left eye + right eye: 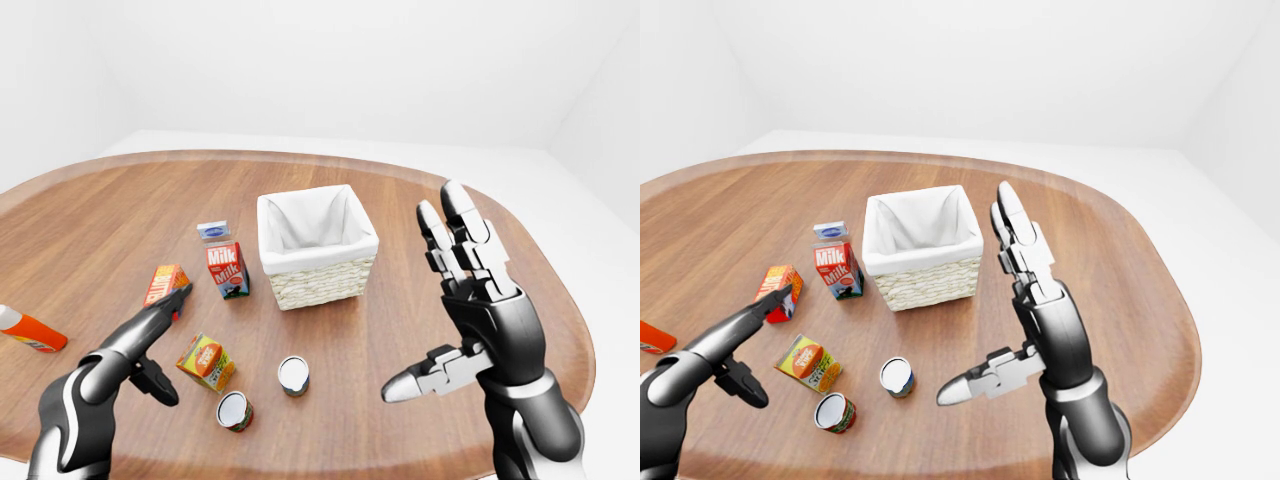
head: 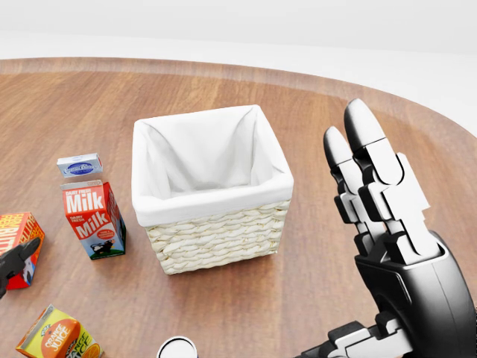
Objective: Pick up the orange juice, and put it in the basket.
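Note:
The orange juice carton (image 1: 206, 362) lies on its side on the wooden table, at the lower left of the left-eye view. It also shows at the head view's bottom left corner as the orange juice carton (image 2: 58, 337). My left hand (image 1: 172, 345) is open just left of the carton, fingers pointing toward the table's far side, and is not touching it. The wicker basket (image 1: 320, 285) with a white lining stands empty in the middle. My right hand (image 1: 430, 300) is raised and open to the right of the basket, holding nothing.
A milk carton (image 1: 227, 268) and a small blue box (image 1: 213, 230) stand left of the basket. A red-orange carton (image 1: 165, 283) sits by my left fingertips. Two cans (image 1: 292, 375) (image 1: 234, 410) stand right of the juice. An orange bottle (image 1: 30, 330) lies at far left.

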{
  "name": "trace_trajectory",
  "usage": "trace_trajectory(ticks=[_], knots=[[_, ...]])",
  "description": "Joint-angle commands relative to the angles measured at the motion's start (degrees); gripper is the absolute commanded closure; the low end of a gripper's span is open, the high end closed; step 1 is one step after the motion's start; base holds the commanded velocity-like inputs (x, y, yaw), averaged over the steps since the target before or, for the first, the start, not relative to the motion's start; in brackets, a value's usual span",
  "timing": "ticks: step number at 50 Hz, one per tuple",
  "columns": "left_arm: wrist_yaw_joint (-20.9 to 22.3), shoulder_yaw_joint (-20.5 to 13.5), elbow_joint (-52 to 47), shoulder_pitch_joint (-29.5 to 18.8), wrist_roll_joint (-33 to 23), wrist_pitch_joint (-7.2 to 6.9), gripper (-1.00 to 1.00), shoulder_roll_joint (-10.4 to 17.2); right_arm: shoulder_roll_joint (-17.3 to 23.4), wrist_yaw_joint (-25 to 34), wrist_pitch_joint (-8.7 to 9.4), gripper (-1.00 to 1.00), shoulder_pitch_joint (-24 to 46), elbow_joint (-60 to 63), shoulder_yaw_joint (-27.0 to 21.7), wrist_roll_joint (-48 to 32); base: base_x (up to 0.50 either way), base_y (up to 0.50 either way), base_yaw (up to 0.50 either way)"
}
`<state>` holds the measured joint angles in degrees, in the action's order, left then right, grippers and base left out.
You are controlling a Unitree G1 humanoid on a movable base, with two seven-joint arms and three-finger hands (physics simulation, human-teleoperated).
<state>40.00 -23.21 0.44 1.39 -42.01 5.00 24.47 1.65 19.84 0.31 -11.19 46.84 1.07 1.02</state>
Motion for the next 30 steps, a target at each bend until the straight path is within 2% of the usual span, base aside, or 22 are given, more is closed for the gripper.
trace_trajectory(ticks=[1, 5, 12, 22, 25, 30], knots=[[0.0, 1.7, -0.4, -3.2, -0.6, 0.00, -1.00, 0.5, 0.3, -0.2, -0.60, -1.00, -0.5, -0.2, 0.9, -0.4, 0.00, 0.00, 0.00], [0.0, 2.3, 2.4, -4.7, -5.4, 0.00, -1.00, 0.7, 0.2, -0.2, -1.39, -1.00, -0.6, -0.7, 1.1, -0.9, 0.00, 0.00, 0.00], [0.0, 4.8, 1.7, -4.7, -4.0, 0.00, -1.00, 0.9, 0.2, -0.2, -0.54, -1.00, -0.4, 0.0, 0.8, -0.5, 0.00, 0.00, 0.00], [0.0, 5.6, 5.7, -4.8, -10.4, 0.00, -1.00, 0.5, 0.1, 0.0, 0.17, -1.00, -0.2, 0.6, 0.0, 0.2, 0.00, 0.00, 0.00], [0.0, 5.6, 5.8, -4.1, -11.0, 0.00, -1.00, 0.9, 0.1, 0.0, 0.96, -1.00, 0.4, 1.0, -0.4, 0.4, 0.00, 0.00, 0.00], [0.0, 6.0, 6.3, -4.1, -11.0, 0.00, -1.00, 1.0, 0.0, 0.0, 0.59, -1.00, 0.2, 0.8, -0.3, 0.3, 0.00, 0.00, 0.00]])
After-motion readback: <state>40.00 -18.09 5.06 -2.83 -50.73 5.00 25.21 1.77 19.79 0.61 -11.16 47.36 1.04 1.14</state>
